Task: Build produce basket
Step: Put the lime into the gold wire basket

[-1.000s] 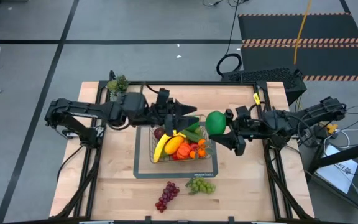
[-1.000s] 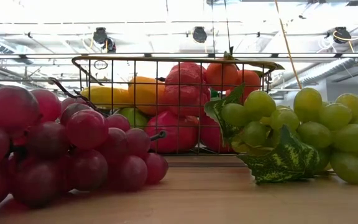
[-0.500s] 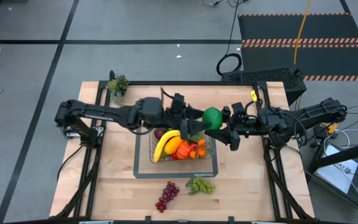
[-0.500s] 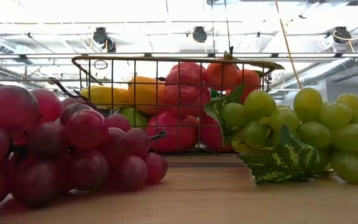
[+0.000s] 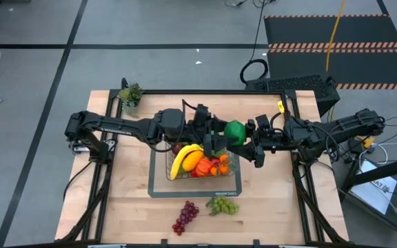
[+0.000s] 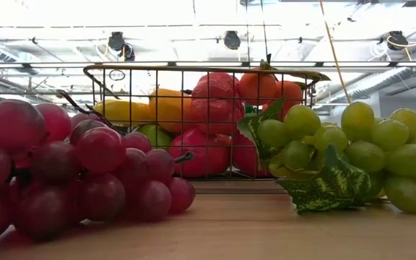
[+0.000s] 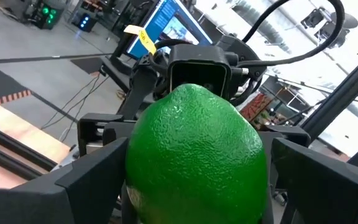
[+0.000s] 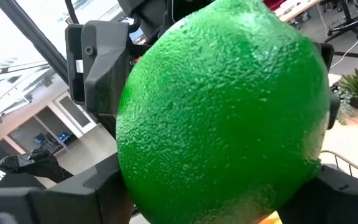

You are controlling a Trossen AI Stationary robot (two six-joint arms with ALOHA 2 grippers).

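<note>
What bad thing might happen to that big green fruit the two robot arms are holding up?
1. The green fruit sits between the right tool and the open left tool, above the basket edge; a clumsy handover might drop it outside.
2. The basket looks heaped, so it may roll off.

The basket (image 5: 158, 180) is sitting at table (image 5: 116, 207) centre. Two grape bunches (image 5: 185, 217) (image 5: 223, 205) are lying at its 6 o'clock; the green fruit is being held up at its 1 o'clock.
</note>
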